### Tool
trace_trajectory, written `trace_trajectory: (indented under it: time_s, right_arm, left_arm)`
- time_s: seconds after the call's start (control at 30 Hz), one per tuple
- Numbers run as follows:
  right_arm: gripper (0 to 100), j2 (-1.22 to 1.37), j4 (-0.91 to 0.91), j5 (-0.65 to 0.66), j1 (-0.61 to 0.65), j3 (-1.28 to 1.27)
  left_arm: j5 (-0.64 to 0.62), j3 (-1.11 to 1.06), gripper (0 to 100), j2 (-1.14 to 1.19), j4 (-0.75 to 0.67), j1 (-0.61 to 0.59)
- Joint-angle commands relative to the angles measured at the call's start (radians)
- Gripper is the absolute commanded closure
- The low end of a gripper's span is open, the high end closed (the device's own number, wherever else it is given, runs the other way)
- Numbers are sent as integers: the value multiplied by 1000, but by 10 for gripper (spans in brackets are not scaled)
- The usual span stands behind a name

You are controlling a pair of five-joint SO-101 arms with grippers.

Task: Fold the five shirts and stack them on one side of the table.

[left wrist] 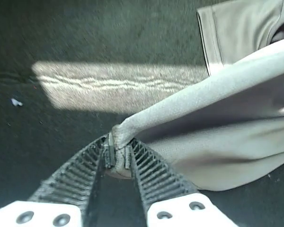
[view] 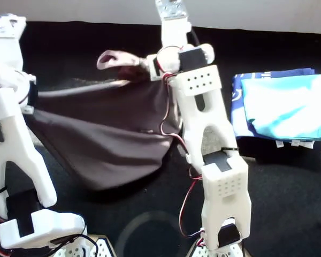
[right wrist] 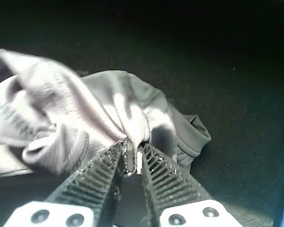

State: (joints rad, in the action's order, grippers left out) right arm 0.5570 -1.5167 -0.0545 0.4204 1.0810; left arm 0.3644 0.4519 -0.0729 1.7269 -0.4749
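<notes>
Holding the shirt (view: pixel 107 134) at two points, I report as follows. My left gripper (left wrist: pixel 117 149) is pressed together on a rolled edge of the cloth. My right gripper (right wrist: pixel 131 158) is likewise pinching a bunched fold, with loose fabric spilling beside it. In the high view the shirt spans from 9 o'clock, at the left gripper, across to 12 o'clock, at the right gripper. Its free body sags toward 6 o'clock, where the low edge seems to rest on the worktop (view: pixel 278 209). The stack (view: pixel 283 107) of folded shirts lies at 3 o'clock, well apart from the held one, with a pale blue shirt on top and darker ones under it.

Assessment of handling: the cloth is light, thin and wholly limp. It has no shape of its own and follows whichever point is lifted. It looks smooth, so a shallow pinch may slip. It is not fragile. The left hold is on an edge and looks sound. The right hold is on a gathered wad, perhaps a sleeve or collar; I cannot tell which. For a clean fold I judge the holds belong at matching corners, both shoulders or both hem corners, with the span taut so the body hangs flat.
</notes>
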Motion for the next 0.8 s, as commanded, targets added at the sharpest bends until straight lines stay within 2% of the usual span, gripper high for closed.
trace_trajectory:
  time_s: [0.0,0.13,0.23,0.3,0.37,0.57,0.67,0.77]
  right_arm:
    - [991,-13,-81,-2,-15,214]
    - [974,-8,-208,-2,-13,302]
    - [867,-8,-249,-5,-33,292]
    - [787,-13,-248,-8,-59,274]
    - [752,-13,-248,-8,-84,272]
    - [750,-8,-246,-8,-122,263]
    - [750,13,-231,-5,-74,251]
    - [750,67,-165,-6,-16,237]
  left_arm:
    - [5,166,991,-36,-17,-10]
    - [5,232,991,-47,-5,-10]
    - [5,216,991,-35,38,-8]
    - [11,125,991,-41,41,-12]
    - [57,10,991,-47,41,-15]
    - [176,-401,991,-41,41,-45]
    - [227,-564,991,-41,40,-102]
    - [261,-636,991,-38,40,-193]
